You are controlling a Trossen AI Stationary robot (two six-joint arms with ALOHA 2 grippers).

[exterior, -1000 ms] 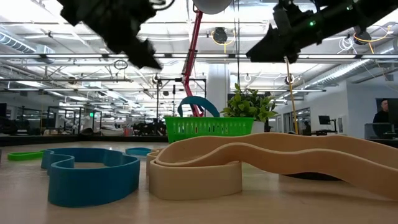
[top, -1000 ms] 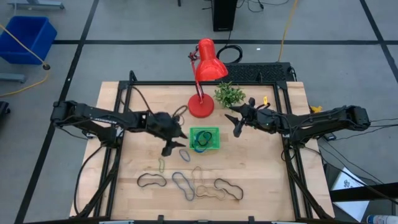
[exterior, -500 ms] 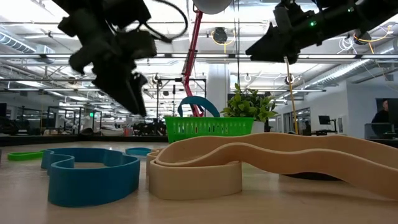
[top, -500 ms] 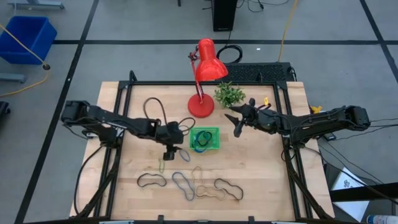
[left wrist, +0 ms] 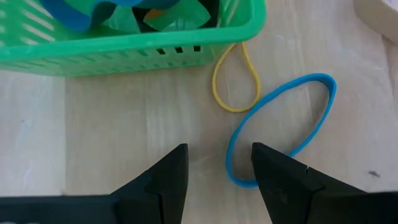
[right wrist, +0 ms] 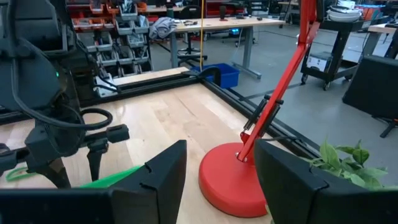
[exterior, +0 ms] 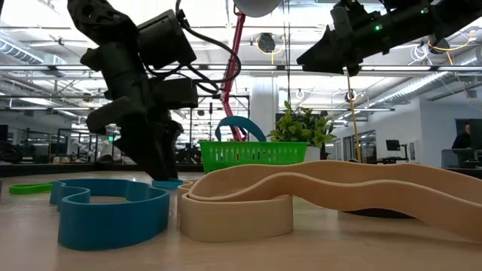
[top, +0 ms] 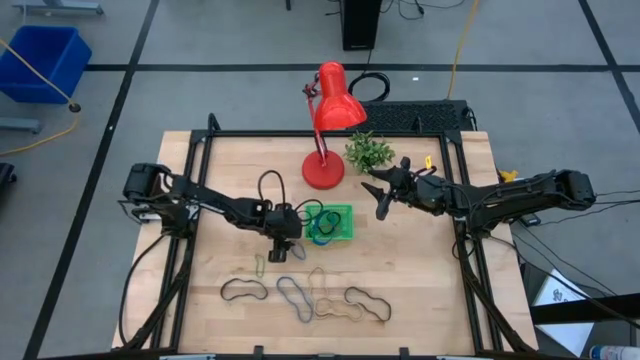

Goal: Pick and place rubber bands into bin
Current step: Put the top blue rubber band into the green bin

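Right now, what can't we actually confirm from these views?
- Bin contents: the count is unclear. The high view is too small, the low view shows only the wall and a blue band above the rim, and the left wrist view cuts it off.
- Blue band: its near end is hidden behind the left gripper fingers.
- Bands on the table in the high view: too thin to tell apart where they overlap.
- Right gripper: nothing visible between its open fingers.

Red lamp [top: 328,125] beside small plant [top: 368,152] — blue crate [top: 42,60] off-table
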